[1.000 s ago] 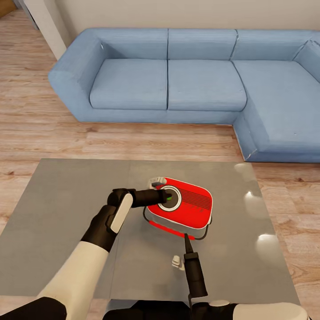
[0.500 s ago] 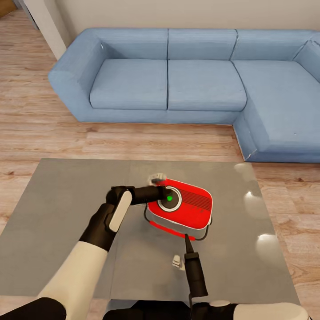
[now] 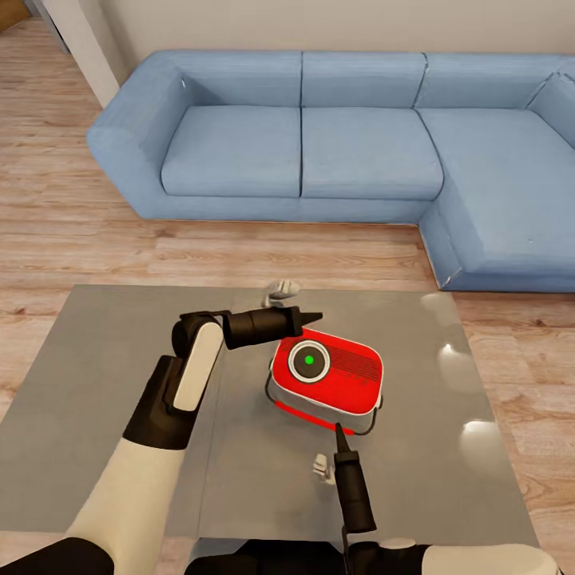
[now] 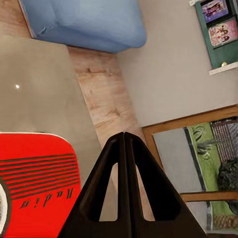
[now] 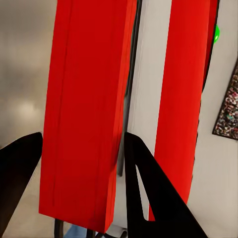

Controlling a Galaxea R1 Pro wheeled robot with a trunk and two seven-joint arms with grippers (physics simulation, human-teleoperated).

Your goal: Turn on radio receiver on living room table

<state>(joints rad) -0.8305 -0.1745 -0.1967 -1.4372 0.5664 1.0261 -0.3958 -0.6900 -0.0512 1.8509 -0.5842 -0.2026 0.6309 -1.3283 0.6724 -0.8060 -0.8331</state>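
Light wood planks cover the floor (image 3: pixel 72 239) of the living room, with a blue L-shaped sofa (image 3: pixel 335 152) along the far wall and round to the right. Nearer stands the low table (image 3: pixel 104 375), its grey glossy top catching spots of light on the right.

On the table, a little right of the middle, lies the radio (image 3: pixel 329 375): flat, red, with rounded corners, face up with a red carrying handle on thin dark wire arms at its near side. Its round white-ringed dial (image 3: pixel 310 362) glows green at the centre, and a slotted grille runs across the face to the right. The near edge is striped white between red bands.

The left gripper (image 3: pixel 307 318) hangs just beyond the radio's far left corner, clear of it, fingers pressed together to a point. The right gripper (image 3: pixel 339 434) points at the radio's near edge from close by; in the right wrist view its fingers (image 5: pixel 148 198) are closed on either side of the red handle bar, holding it, the striped edge (image 5: pixel 144 99) right ahead.

In the left wrist view a wood-framed window stands in the beige wall.
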